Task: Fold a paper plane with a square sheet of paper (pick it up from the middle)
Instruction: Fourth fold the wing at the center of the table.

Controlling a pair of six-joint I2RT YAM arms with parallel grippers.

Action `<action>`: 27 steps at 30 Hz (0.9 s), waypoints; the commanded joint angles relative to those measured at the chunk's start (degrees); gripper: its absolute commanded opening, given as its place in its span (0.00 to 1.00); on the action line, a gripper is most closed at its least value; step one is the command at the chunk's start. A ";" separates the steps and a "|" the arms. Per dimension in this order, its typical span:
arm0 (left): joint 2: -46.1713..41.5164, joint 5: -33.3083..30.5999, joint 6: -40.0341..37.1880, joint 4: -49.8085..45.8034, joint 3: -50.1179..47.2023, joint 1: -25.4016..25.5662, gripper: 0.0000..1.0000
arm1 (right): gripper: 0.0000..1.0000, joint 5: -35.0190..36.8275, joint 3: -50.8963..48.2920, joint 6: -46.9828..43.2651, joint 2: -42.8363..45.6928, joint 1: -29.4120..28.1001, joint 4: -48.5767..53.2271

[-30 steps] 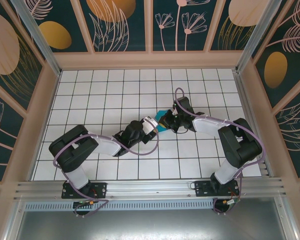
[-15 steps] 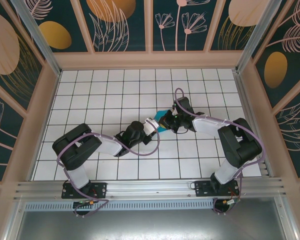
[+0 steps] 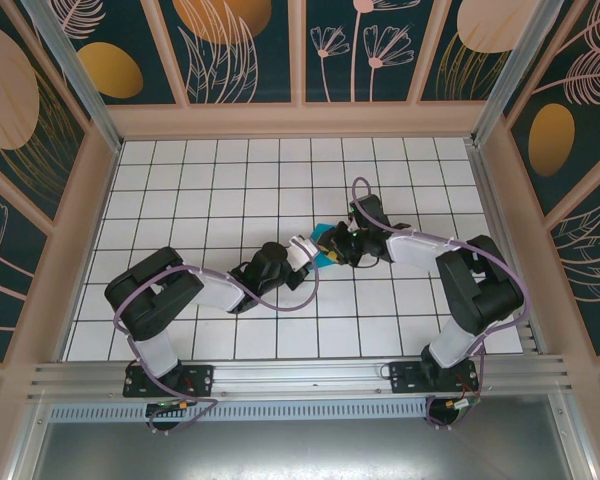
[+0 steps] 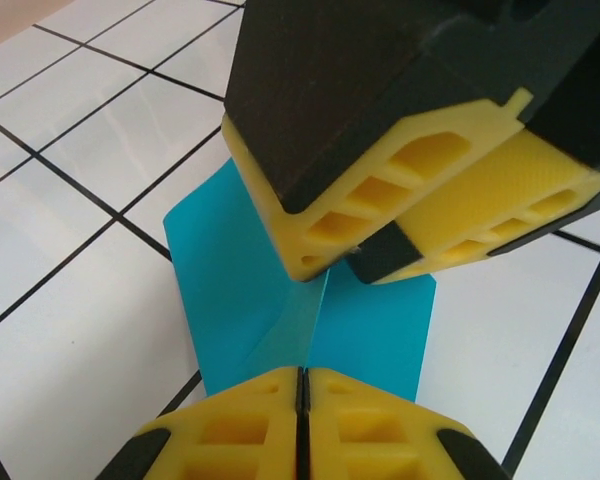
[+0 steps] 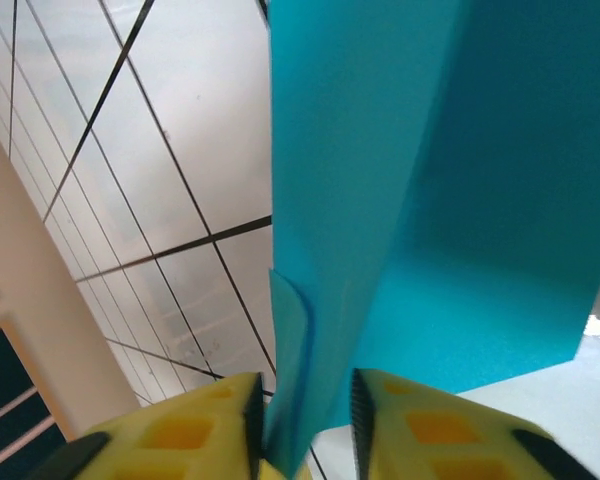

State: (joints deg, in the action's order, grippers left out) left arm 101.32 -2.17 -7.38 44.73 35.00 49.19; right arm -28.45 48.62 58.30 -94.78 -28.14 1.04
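Matt teal paper (image 4: 242,290); glossy white tiles (image 4: 70,330).

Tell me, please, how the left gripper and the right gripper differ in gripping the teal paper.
The left gripper presses its fingers flush, only a seam between them, on one end of the teal paper; the right gripper, at the opposite end, shows a gap with folded paper in it. From above, the left gripper enters from the left, the right gripper from the right. Both are yellow-fingered but only the left pinches it.
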 commanded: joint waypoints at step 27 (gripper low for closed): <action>2.64 4.27 38.59 2.01 -0.21 0.29 0.09 | 0.59 1.30 -8.20 -15.38 10.23 4.36 -5.21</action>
State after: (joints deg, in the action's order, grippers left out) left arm 102.91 1.48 23.86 46.68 34.33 49.21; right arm -27.44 42.48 46.04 -86.67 -24.38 -0.30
